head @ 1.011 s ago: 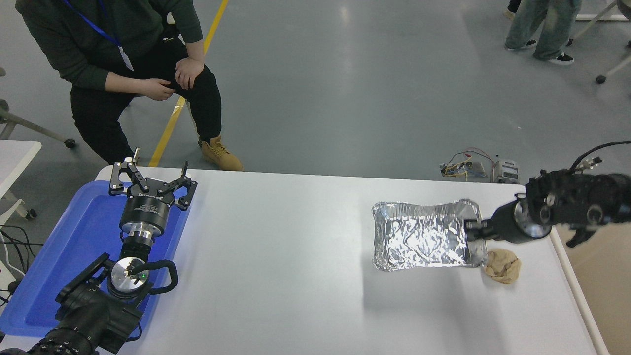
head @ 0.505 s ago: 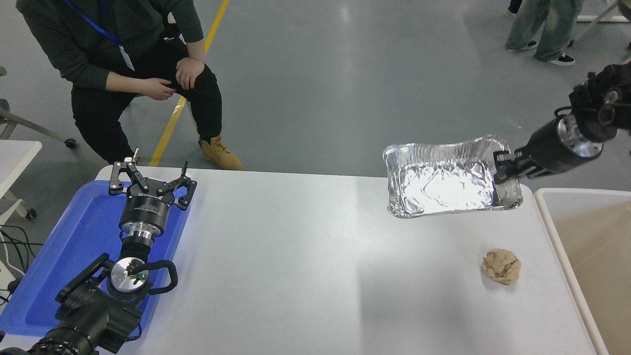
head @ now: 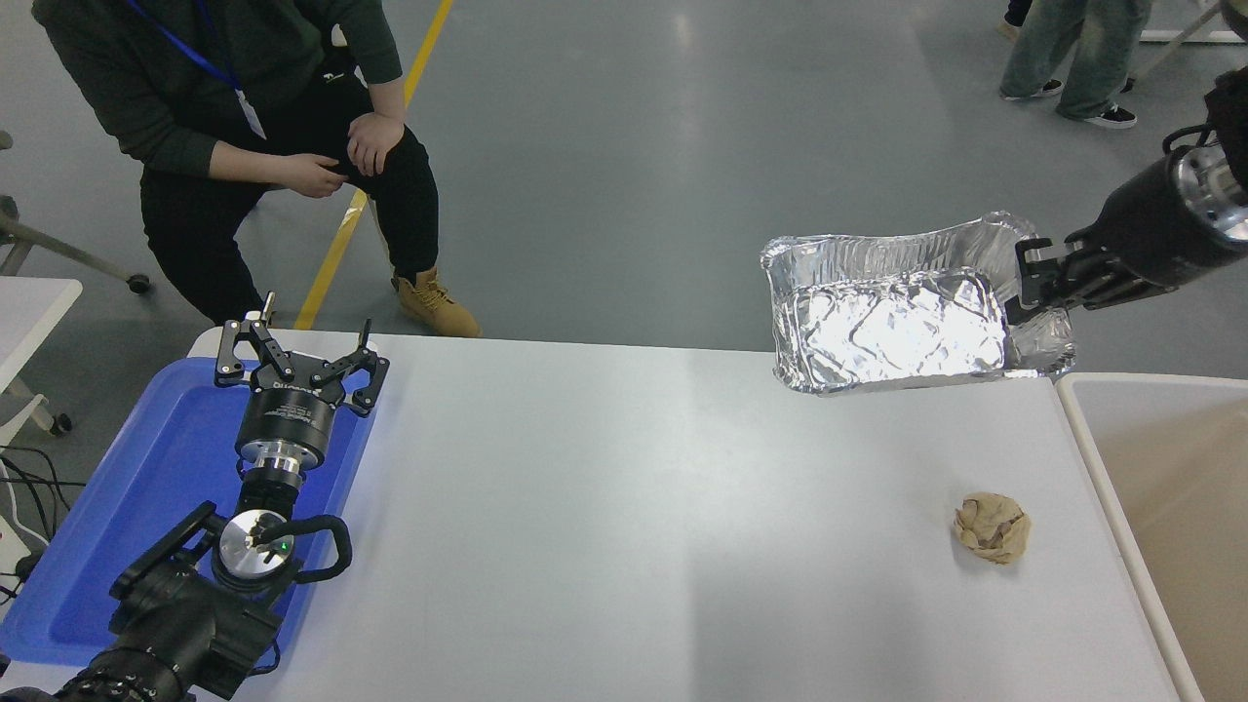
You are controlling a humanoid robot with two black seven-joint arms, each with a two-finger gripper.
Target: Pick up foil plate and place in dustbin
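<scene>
One head view shows the whole scene. At about 2 o'clock, the right gripper (head: 1032,290) comes in from the right edge with its fingers (head: 1035,265) clamped on the right-hand rim of the foil plate (head: 902,327), which hangs in the air, clear of the table (head: 624,507), over the table's far right corner. The foil plate is tilted so that its crinkled, embossed base faces the camera, with its far rim raised and its near rim lowest. At 3 to 4 o'clock, just beside the table's right edge, stands the dustbin (head: 1094,458), cream-rimmed and beige inside, only partly in view; the foil plate sits up and to the left of it, its right end near the dustbin's far left corner. At 4 o'clock on the table lies a small crumpled tan paper ball (head: 992,527), well apart from the foil plate. At 8 o'clock the left gripper (head: 301,363) is parked over a blue tray (head: 117,517) at the table's left end, its fingers spread wide and holding nothing. At 11 o'clock a person (head: 244,127) in dark clothes sits beyond the table's far edge, hands resting on the knees.
</scene>
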